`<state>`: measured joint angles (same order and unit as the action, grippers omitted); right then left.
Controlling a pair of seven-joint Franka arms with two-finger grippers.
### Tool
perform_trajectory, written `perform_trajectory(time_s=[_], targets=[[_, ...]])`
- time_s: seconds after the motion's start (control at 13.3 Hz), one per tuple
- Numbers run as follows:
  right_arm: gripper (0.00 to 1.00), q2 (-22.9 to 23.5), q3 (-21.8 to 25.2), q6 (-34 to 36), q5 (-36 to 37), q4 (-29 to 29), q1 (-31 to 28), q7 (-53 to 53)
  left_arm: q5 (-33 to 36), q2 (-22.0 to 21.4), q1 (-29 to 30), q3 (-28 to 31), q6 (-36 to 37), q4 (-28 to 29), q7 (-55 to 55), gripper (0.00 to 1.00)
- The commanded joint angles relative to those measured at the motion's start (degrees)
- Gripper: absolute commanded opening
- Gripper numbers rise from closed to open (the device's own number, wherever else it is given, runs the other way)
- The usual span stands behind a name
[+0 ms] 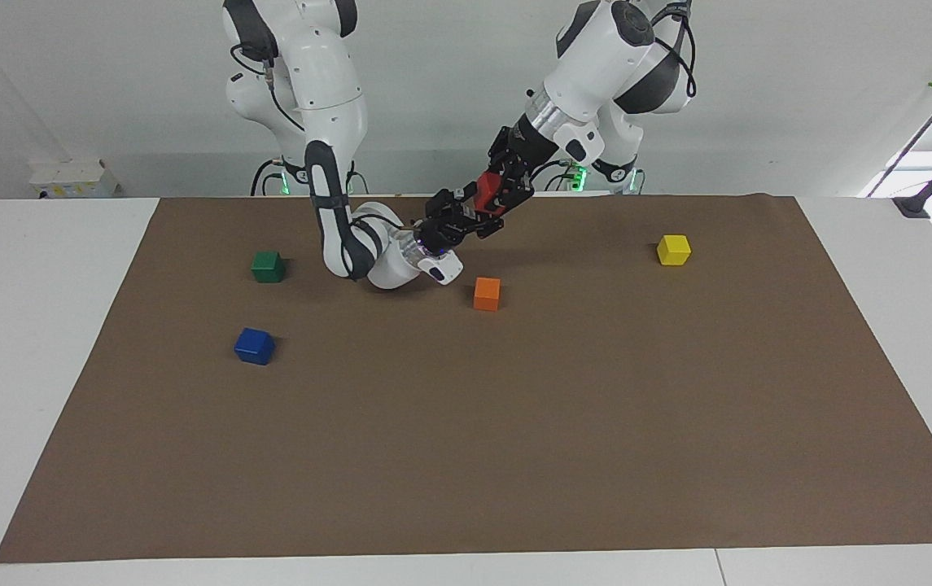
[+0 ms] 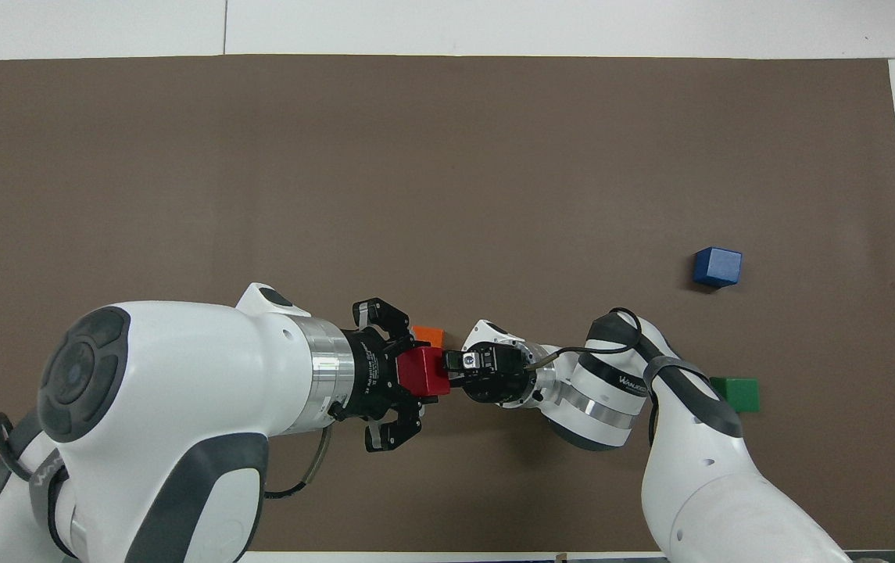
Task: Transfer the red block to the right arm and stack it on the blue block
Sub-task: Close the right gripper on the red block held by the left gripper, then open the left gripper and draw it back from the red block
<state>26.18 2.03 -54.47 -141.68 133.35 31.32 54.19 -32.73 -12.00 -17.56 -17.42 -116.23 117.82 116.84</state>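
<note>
Between my left gripper's black plastic jaws I am gripping a smooth, satin red block; below my jaws a matt brown paper-like mat is lying.
</note>
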Motion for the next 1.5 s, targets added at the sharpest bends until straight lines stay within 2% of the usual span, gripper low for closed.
perform_trajectory(time_s=[0.0,0.3,0.38,0.45,0.53,0.75,0.9,1.05,1.2,1.43], targets=[[0.0,0.2,-0.3,-0.5,-0.6,-0.5,0.0,0.2,-1.2,-2.1,-0.8,0.7,-0.8,2.2,0.6,0.0],[0.0,-0.3,-0.1,-1.9,0.2,-0.4,-0.6,-1.9,-1.2,-2.8,-0.8,0.7,-0.5,2.9,0.2,0.01],[0.0,-0.7,-0.1,-2.4,0.2,-0.4,-0.6,-1.9,-1.1,-2.8,-0.8,0.7,-0.4,2.9,-0.2,0.15],[0.0,-0.7,-0.1,-2.7,0.2,-0.5,-0.6,-1.8,-1.0,-2.8,-0.9,0.6,-0.4,2.9,-0.3,0.52],[0.0,-1.0,-0.1,-3.2,0.1,-0.5,-0.6,-1.7,-0.9,-2.7,-1.9,0.6,-0.5,2.6,0.6,1.0],[0.0,-1.6,-0.1,-4.2,0.2,-0.5,-0.6,-1.7,-0.8,-2.9,-1.4,0.7,0.2,2.2,0.1,1.0],[0.0,-1.8,0.0,-4.5,0.1,-0.7,-0.7,-1.8,-0.6,-4.5,-0.9,1.3,3.4,1.5,-1.6,1.0],[0.0,-2.6,0.2,-6.0,0.3,-0.6,-1.0,-2.0,-0.6,-5.9,1.5,2.5,8.9,1.3,-8.3,1.0],[0.0,-5.4,0.3,-12.1,3.8,-0.7,-2.9,-2.1,-0.4,-6.6,6.5,2.4,13.5,1.1,-16.9,1.0],[0.0,-10.1,0.2,-20.0,10.9,-0.7,-7.0,-5.1,0.0,-6.7,18.5,2.4,18.1,1.1,-35.3,1.0]])
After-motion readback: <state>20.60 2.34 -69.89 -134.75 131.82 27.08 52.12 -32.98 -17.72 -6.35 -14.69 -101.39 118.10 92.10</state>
